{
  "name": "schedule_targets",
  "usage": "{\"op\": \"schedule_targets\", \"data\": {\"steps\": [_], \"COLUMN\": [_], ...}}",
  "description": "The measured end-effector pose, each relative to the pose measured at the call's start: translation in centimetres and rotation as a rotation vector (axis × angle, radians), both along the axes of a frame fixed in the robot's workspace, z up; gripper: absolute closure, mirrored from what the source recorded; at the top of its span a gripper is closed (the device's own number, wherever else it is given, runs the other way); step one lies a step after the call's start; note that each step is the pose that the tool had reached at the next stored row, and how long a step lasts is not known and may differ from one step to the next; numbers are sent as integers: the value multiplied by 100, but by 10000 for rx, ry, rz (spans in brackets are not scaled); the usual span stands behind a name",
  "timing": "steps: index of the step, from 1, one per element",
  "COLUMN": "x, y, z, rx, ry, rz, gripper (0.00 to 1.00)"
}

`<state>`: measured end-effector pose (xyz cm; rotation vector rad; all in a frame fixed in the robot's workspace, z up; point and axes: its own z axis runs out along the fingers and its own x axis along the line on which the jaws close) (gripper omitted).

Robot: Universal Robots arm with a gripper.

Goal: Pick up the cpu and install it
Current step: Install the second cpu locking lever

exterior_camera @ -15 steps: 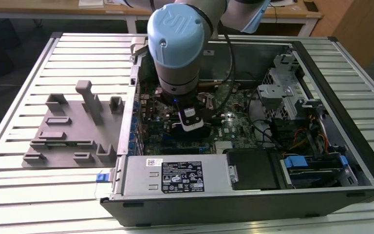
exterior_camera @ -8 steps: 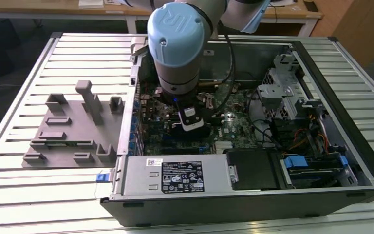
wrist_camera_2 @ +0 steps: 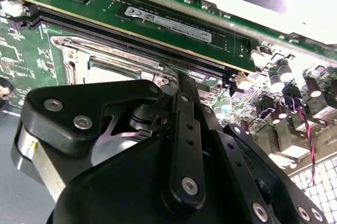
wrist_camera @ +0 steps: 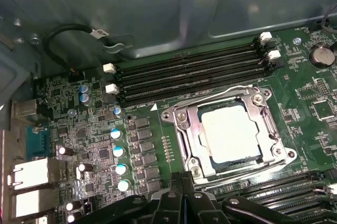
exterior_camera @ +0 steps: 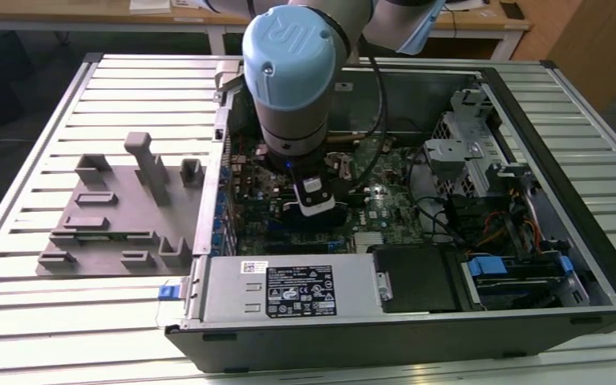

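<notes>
Starting at the exterior view's left, the grey fixture blocks [exterior_camera: 126, 212] are sitting on the table [exterior_camera: 30, 321]. Rightward, I'm hovering inside the computer case [exterior_camera: 565, 241]. In the first wrist view the cpu [wrist_camera: 230, 132] is lying flat in its socket frame [wrist_camera: 184, 129], just beyond my claw [wrist_camera: 181, 195]; my claw is shut.

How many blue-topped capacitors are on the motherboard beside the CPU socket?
7 in the first wrist view: four in a column beside the socket frame, three further off. The claw's links may hide more.
</notes>
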<state>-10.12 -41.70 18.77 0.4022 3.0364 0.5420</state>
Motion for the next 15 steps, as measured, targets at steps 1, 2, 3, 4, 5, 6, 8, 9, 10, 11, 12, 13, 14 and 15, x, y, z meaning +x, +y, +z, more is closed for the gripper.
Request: {"op": "schedule_targets", "data": {"steps": [1,2,3,4,5,6,8,9,10,11,12,13,14,15], "x": [0,0,0,0,0,0,0,0,0,0,0,0,0,0], "y": [1,2,4,6,10,13,17,18,19,20,20,21,22,23], "z": [-4,-6,-8,-10,-12,-12,-12,-12,-13,-13,-13,-13,-11,-1], "rx": [-4,-8,-9,-8,-8,-8,-9,-9,-14,-17,-19,-21,-22,-20], "ry": [-3,-4,-5,-5,-5,-5,-4,-4,-4,-5,-5,-5,-5,-6], "rz": [-2,-2,-3,-4,-4,-4,-3,-4,-3,-4,-4,-4,-4,-4], "gripper": [89,89,89,89,89,89,89,89,89,89,89,89,89,89]}}
